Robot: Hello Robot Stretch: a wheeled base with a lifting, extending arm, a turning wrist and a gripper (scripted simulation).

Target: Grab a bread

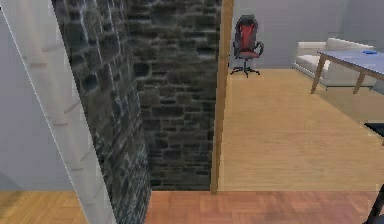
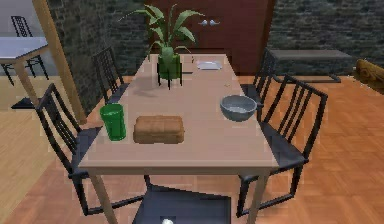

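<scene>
bread [image 2: 159, 129], a brown loaf, lies flat on the wooden dining table [image 2: 205, 150], toward the table's near end. in the arm side view a green cup [image 2: 112, 122] stands just beside it on the left, the grey bowl [image 2: 238, 108] sits well apart on the right, and a potted plant [image 2: 170, 45] stands farther back. we judge the approach all but finished, with the loaf lying almost straight out on the arm's side and the reach not yet begun. the next move calls for setting the arm at loaf height and extending it over the near edge, above the dark chair [image 2: 190, 205] tucked there, without knocking the cup. we cannot tell the gripper's state. in the forward view a dark stone wall [image 1: 170, 90] stands close ahead, so we judge there is little room to drive on.
</scene>
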